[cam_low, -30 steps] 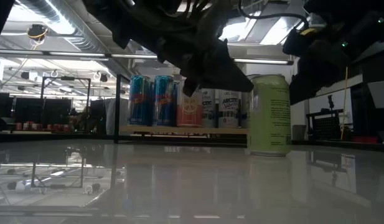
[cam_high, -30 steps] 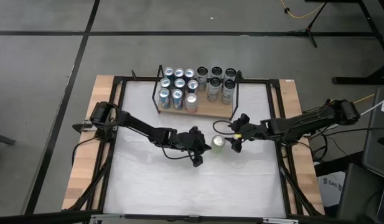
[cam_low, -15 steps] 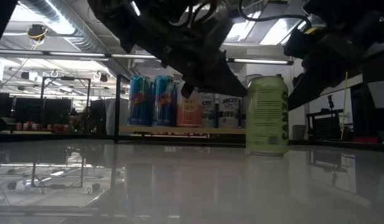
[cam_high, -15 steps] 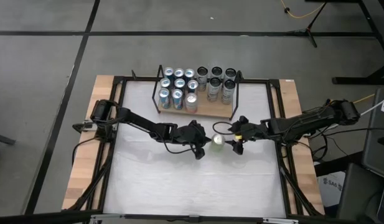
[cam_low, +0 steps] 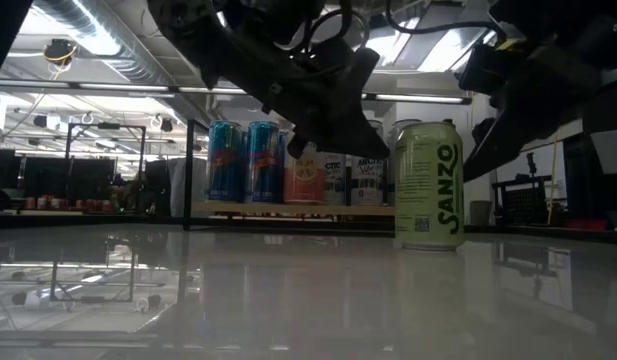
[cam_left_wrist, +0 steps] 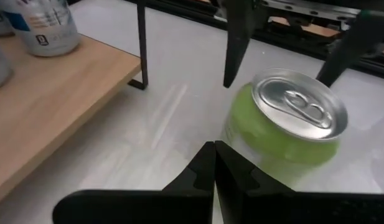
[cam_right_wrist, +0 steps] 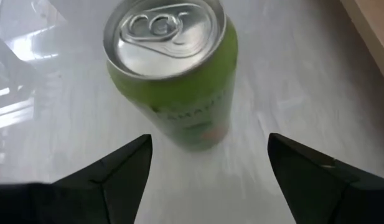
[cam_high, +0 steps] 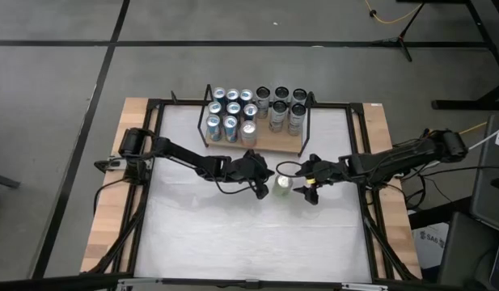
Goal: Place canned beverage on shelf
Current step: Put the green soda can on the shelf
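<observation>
A green can [cam_high: 283, 184] stands upright on the white table, its base on the table top; it also shows in the low view [cam_low: 428, 185]. My left gripper [cam_high: 264, 184] is shut, its tips [cam_left_wrist: 213, 149] close beside the can's side [cam_left_wrist: 241, 134] toward the table's left. My right gripper [cam_high: 306, 187] is open on the can's right, its fingers spread wide [cam_right_wrist: 209, 140] and short of the can [cam_right_wrist: 173, 74]. The shelf [cam_high: 273, 144], a light wooden board with black wire end frames, stands at the far edge and carries several cans. My left gripper's shut fingertips [cam_left_wrist: 207, 155] stand low beside the can's side, coming level from the table's left. I cannot tell whether they touch it. The can stands upright on the table.
Blue and silver cans [cam_high: 230, 113] fill the shelf's left part and dark-topped cans [cam_high: 281, 107] its right part; bare board shows along its near edge. The shelf's black end post [cam_left_wrist: 142, 43] is close to my left gripper. Open table lies toward the near edge.
My left gripper has gone toward the far edge and up to the can's left side, staying shut. The can has turned about its upright axis, so that its printed name now faces the low view, and has stayed standing in nearly the same spot.
</observation>
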Robot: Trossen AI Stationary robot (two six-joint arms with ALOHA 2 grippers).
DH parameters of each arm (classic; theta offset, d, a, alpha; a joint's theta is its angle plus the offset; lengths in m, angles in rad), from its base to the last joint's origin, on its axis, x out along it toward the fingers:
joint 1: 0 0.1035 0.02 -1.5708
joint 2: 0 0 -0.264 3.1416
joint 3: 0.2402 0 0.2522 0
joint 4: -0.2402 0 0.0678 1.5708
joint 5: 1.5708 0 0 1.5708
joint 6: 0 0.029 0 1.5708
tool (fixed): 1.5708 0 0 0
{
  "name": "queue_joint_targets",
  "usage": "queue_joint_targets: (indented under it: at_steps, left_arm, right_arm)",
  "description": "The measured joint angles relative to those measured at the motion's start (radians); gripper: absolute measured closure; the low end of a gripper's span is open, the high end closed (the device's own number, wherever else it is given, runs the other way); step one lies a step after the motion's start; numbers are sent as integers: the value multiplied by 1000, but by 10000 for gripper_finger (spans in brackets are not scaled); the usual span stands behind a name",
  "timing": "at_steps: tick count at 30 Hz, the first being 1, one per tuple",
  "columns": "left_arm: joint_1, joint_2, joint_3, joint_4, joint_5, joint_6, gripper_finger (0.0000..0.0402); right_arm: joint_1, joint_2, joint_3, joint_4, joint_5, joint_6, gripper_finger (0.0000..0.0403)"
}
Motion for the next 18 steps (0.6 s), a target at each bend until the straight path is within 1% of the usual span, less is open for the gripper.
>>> queue_joint_targets:
  at_steps: [5, 8, 11, 15, 18]
  left_arm:
    - [1, -19, 0, -15, 1, 0, 401]
    - [-5, -40, 0, -38, 34, 0, 401]
    - [-19, -58, 1, -70, 81, 0, 401]
    - [-46, -63, 2, -84, 139, -2, 401]
    - [-72, -66, 2, -79, 173, -9, 401]
  right_arm:
    - [0, -38, 25, -80, 1, -12, 91]
    - [0, -57, 62, -139, 16, -53, 91]
    - [0, -58, 91, -171, 83, -69, 91]
    - [-1, -54, 92, -173, 181, -87, 91]
    - [-1, -38, 92, -177, 215, -88, 91]
